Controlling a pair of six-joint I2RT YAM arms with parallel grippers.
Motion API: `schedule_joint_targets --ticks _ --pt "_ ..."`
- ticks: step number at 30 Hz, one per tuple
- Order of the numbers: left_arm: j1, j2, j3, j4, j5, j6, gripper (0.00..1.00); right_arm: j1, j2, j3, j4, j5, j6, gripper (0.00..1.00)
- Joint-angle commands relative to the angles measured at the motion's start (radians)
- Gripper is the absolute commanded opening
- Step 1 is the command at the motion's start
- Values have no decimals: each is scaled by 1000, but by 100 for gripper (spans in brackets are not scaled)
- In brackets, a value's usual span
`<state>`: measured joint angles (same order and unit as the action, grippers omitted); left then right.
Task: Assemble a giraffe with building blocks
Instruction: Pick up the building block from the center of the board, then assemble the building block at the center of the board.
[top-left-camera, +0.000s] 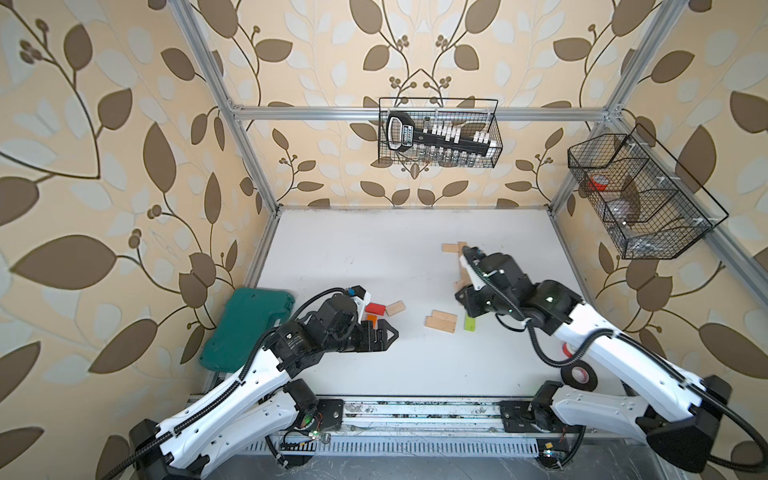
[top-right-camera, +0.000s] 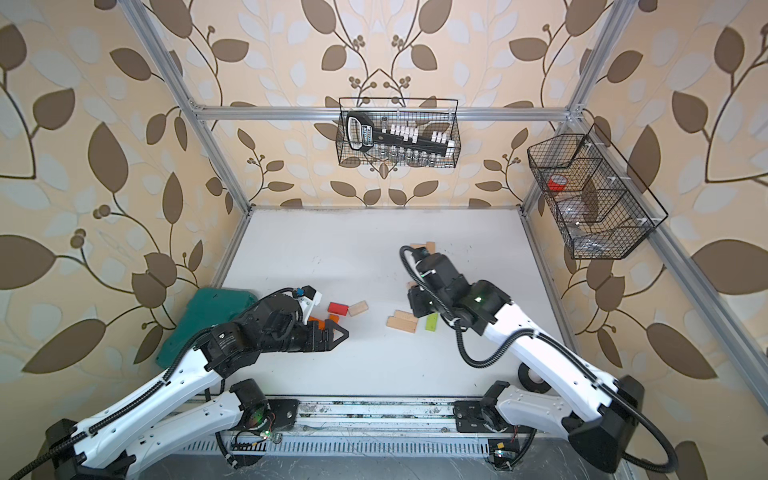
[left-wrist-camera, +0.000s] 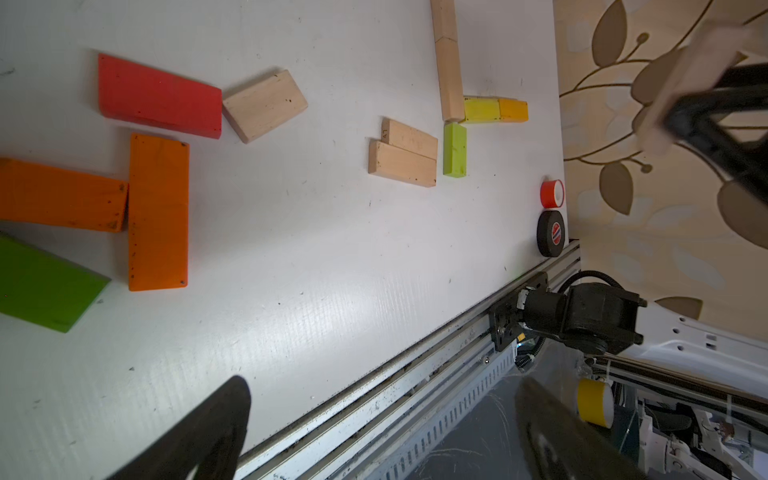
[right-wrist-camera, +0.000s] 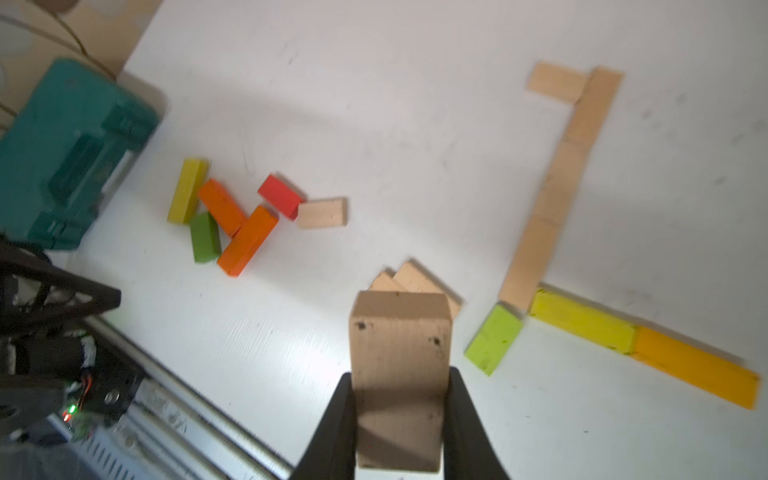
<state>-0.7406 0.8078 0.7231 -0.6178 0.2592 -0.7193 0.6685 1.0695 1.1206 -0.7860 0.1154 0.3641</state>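
Pale wooden plank (right-wrist-camera: 399, 374): lower centre of frame, clamped between the jaws of right gripper (right-wrist-camera: 401, 380), long axis along the fingers. Row of pale planks (right-wrist-camera: 557, 187), lime plank (right-wrist-camera: 494, 338) at its foot: rightward; right arm nearer. Left gripper (top-left-camera: 390, 332): spread wide, empty

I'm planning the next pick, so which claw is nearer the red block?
Left. The left claw hangs open just beside the red block; the right claw, shut on a pale wood block, is farther off, over by the lime green block.
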Motion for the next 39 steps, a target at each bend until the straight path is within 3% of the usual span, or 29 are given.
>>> schedule_joint_targets --ticks 1,8,15,23,32,39 --pt "-8 73 90 80 36 70 99 -62 -69 5 -10 70 -110 4" --pt "-5 262 199 136 107 181 99 -165 -72 11 -20 217 -150 2" --pt "22 429 314 150 220 280 99 -351 25 -11 -105 149 -161 0" --pt "40 546 369 161 316 339 99 -521 -15 -61 -104 18 -218 0" --pt "39 530 342 181 354 335 99 -551 53 60 -190 107 -287 0" --pt "38 524 335 191 371 329 99 -555 21 -28 -118 179 -537 0"
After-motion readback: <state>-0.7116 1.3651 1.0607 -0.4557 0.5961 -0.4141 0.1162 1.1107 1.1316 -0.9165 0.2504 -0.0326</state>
